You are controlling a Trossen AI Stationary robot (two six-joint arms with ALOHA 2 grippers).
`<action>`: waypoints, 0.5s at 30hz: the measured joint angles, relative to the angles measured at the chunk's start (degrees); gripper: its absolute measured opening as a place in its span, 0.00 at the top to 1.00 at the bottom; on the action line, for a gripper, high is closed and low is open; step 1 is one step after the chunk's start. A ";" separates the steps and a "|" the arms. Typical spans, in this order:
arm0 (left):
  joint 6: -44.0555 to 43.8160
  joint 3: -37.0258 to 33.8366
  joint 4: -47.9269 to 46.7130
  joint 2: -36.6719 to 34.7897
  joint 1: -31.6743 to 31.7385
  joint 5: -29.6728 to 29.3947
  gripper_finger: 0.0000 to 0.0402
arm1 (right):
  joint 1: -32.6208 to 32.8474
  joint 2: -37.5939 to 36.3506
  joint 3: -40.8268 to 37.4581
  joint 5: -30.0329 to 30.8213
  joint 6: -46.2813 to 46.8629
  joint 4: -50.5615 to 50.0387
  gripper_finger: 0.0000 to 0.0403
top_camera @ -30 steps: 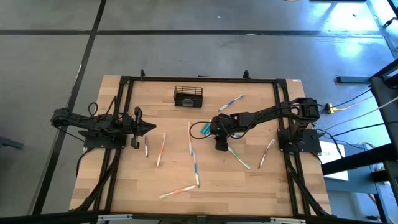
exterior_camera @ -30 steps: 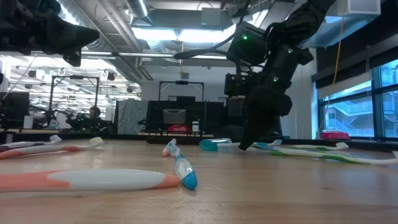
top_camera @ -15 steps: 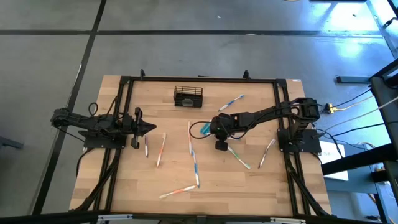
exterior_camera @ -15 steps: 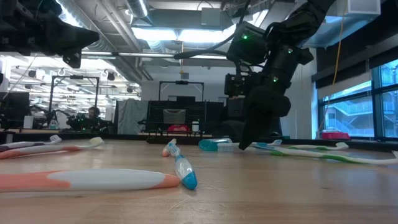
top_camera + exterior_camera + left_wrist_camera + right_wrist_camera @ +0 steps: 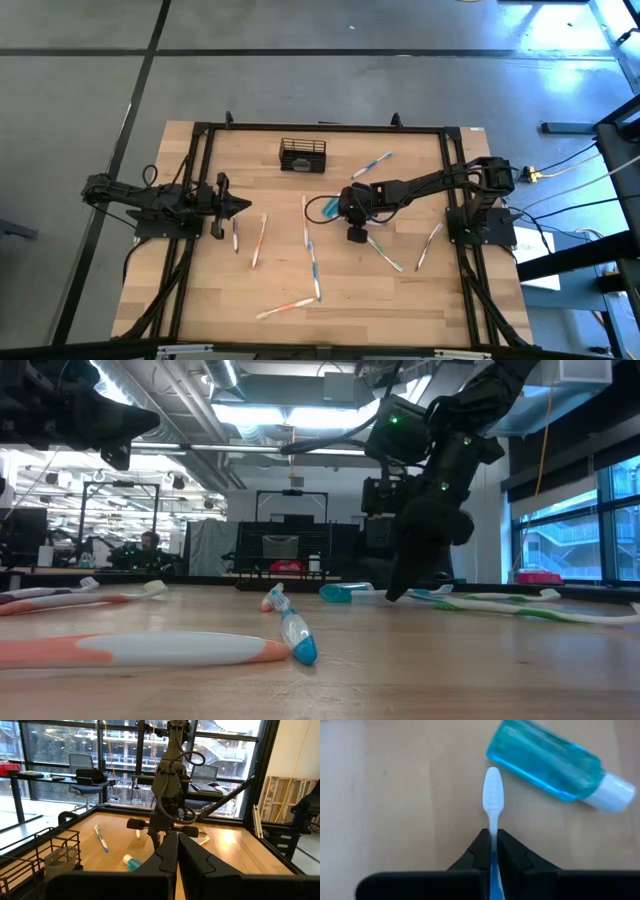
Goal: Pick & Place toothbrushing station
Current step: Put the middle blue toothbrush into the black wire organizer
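No readable writing shows on any item. The right gripper (image 5: 492,851) sits near the table's middle, fingers pinched tight on a white and blue toothbrush (image 5: 493,800), whose head points toward a teal tube (image 5: 555,767) lying just beyond it. The black mesh basket (image 5: 302,155) stands at 12 o'clock near the table's far edge, well apart from both arms. The left gripper (image 5: 238,207) waits at 9 o'clock, fingers pressed together around nothing. Other toothbrushes (image 5: 313,262) lie scattered across the table (image 5: 400,300).
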 joint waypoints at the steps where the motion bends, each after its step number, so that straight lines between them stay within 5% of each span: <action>1: 0.00 0.00 0.00 0.00 -0.01 0.00 0.99 | 0.01 -0.01 0.00 -0.32 0.00 -0.02 0.96; 15: 0.00 0.00 -0.58 0.00 0.01 0.43 0.99 | 0.59 -0.16 8.15 -0.49 -3.17 -9.10 0.95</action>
